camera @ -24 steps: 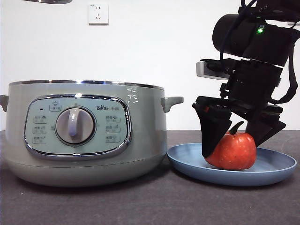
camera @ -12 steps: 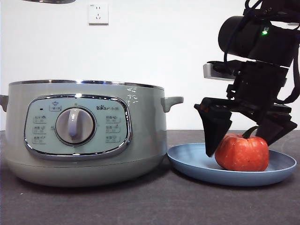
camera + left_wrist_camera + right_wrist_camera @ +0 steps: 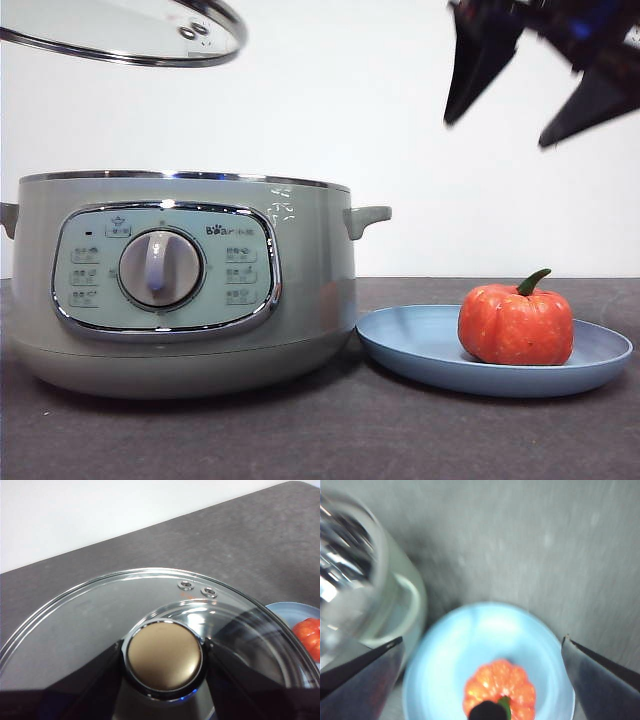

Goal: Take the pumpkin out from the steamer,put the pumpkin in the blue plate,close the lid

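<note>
The steamer (image 3: 180,280) stands uncovered on the worktop (image 3: 320,440). Just beside it, the blue plate (image 3: 420,345) carries the pumpkin (image 3: 516,325), upright and released, so removal and placement appear done. The right gripper (image 3: 535,85) hangs well above the plate, jaws wide and empty. The left gripper (image 3: 165,655) holds the lid (image 3: 120,35) by its knob, jaws clamped, above the steamer. Closing the lid remains.

The small ribbed orange pumpkin (image 3: 516,327) sits in the shallow light-blue plate (image 3: 420,345), just right of the round sage-green steamer (image 3: 180,280); the domed glass lid (image 3: 130,35) hangs above the steamer.
</note>
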You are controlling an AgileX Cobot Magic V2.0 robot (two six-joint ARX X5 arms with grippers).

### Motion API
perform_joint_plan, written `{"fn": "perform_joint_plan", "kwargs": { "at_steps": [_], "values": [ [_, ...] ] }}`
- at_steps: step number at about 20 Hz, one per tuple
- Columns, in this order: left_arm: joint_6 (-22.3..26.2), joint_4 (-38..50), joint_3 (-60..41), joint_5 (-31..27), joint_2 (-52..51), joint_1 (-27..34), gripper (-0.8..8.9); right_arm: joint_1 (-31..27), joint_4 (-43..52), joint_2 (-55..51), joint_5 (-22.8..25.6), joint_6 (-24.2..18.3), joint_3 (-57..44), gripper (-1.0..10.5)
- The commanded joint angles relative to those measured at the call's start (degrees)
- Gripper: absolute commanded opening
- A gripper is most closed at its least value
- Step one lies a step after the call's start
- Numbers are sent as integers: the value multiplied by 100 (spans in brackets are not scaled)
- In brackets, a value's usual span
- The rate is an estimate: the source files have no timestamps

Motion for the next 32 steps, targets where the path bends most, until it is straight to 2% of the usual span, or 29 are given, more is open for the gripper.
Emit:
{"fn": "perform_joint_plan", "kwargs": {
  "at_steps": [1, 9, 22, 32],
  "values": [
    [-39, 413, 131, 151, 162, -13, -9, 7, -39, -319, 26, 79, -11, 566],
    [-245, 647, 131, 868, 1145, -20, -9, 7, -232, -940, 197, 118, -11, 566],
    [-365, 990, 129, 1204, 2328, -26, -9, 7, -332, -970, 195, 116, -11, 566],
    [-256, 538, 129, 1298, 2500, -61, -9, 7, -328, -970, 317, 118, -11, 565]
  ]
}}
